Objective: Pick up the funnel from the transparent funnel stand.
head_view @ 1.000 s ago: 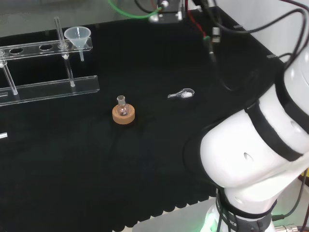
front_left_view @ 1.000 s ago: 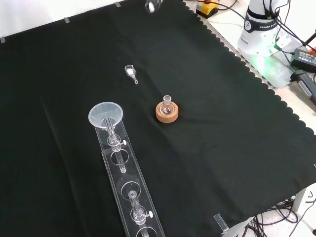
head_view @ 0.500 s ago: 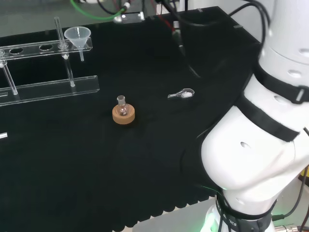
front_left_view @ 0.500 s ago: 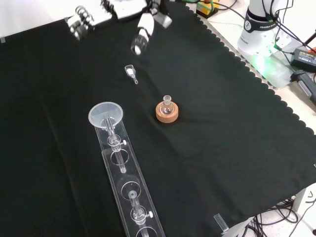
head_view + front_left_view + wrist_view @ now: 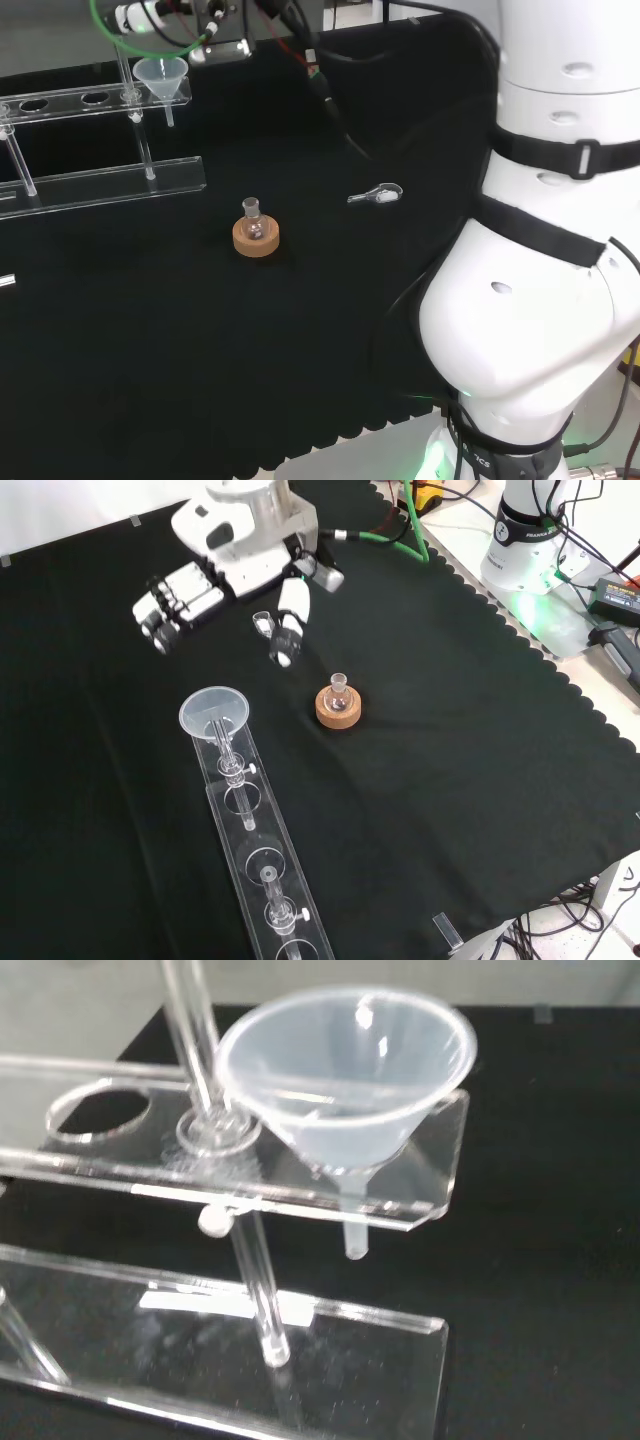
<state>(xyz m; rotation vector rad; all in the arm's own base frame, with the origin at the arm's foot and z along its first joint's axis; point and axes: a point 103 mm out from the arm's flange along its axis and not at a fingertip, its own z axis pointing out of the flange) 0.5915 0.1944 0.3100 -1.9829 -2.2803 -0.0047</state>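
Observation:
A clear plastic funnel (image 5: 213, 712) sits in the end hole of the transparent funnel stand (image 5: 262, 872), its stem hanging below the upper shelf. In the front view the hand (image 5: 238, 552) hovers above the cloth just beyond the funnel, apart from it. It is open, with its fingers (image 5: 168, 602) stretched out and the thumb (image 5: 288, 632) pointing down. The head view has the funnel (image 5: 161, 76) at the right end of the stand (image 5: 60, 101). Close up in the wrist view, the funnel (image 5: 347, 1072) rests in the stand's shelf (image 5: 150, 1172), with nothing touching it.
A small round flask on a cork ring (image 5: 338, 705) stands to the right of the funnel in the front view. A small clear glass piece (image 5: 377, 195) lies on the cloth beyond it, partly behind the thumb in the front view. Upright rods (image 5: 190, 1035) rise beside the funnel.
The hand has come down from the front view's top edge toward the funnel end of the stand. The arm's links have swung upright in the head view. Funnel and flask have not moved.

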